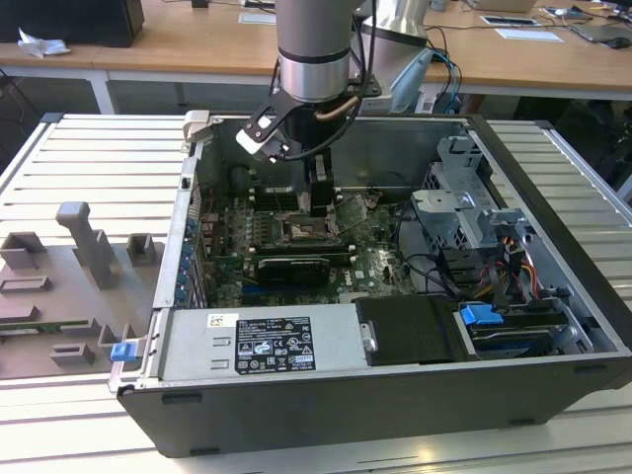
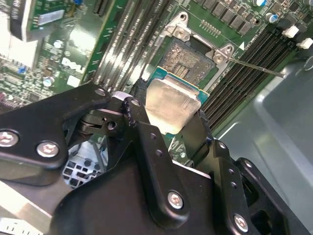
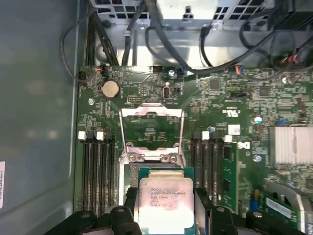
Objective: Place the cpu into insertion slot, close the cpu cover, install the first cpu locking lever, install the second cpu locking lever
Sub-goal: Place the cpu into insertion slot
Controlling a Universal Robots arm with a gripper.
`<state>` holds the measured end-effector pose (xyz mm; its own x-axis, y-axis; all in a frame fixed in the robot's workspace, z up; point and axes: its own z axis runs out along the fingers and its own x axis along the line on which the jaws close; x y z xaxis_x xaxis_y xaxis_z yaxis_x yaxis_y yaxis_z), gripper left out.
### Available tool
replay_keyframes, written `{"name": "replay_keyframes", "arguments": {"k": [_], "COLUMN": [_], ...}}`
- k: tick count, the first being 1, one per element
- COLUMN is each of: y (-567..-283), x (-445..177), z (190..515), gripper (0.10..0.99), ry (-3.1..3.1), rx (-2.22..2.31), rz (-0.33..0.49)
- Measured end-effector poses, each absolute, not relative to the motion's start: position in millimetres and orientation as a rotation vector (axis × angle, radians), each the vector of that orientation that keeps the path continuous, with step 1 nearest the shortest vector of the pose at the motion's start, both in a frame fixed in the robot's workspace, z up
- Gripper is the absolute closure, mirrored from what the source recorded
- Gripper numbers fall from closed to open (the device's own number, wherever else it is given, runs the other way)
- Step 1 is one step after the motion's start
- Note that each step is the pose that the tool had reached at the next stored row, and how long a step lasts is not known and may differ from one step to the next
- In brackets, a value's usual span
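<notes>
Table: a slatted metal table point(image 1: 89, 158) carries an open computer case point(image 1: 326, 405), with a grey plastic fixture point(image 1: 84, 237) lying on the exterior view's left.
Arm: the robot arm point(image 1: 314, 49) reaches straight down into the case, over the middle of the motherboard point(image 3: 220, 98).
Hand: the hand point(image 2: 170, 111) is closed narrowly on the cpu, one dark finger point(image 2: 139, 105) on each of two opposite edges.
Cpu cover: the cpu cover point(image 3: 151, 112) is swung back on its hinge, and green board shows through its cut-out.
Insertion slot: the insertion slot point(image 2: 186, 56) lies uncovered, its dark contact field bare in the second wrist view.
Cpu: the cpu point(image 3: 165, 205) hangs in the grip with its silver top up, over the near side of the slot and not seated in it. How high it rides cannot be told.
Lever: a thin locking lever point(image 2: 257, 67) juts from one corner of the slot across the memory slots point(image 3: 98, 166).
Risk: a tilted or off-square descent would likely set a corner of the chip on the contacts and bend them. The grip is on thin edges alone, so a slip would drop the chip askew. A finger catching the slot's metal rim could also shift it.
Room: memory slots run close along both sides of the slot, which leaves the fingers little margin there. The open cover bounds the hinge end, with cables point(image 3: 161, 29) beyond the board's edge. The case walls stand well apart from the hand.
</notes>
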<state>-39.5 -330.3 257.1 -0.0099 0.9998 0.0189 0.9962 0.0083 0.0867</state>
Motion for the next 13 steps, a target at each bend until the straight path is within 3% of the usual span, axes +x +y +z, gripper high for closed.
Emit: {"name": "replay_keyframes", "arguments": {"k": [13], "y": [-329], "x": [-45], "z": [229], "gripper": [0.549], "ry": [2.212], "rx": [2.161], "rz": [0.116]}}
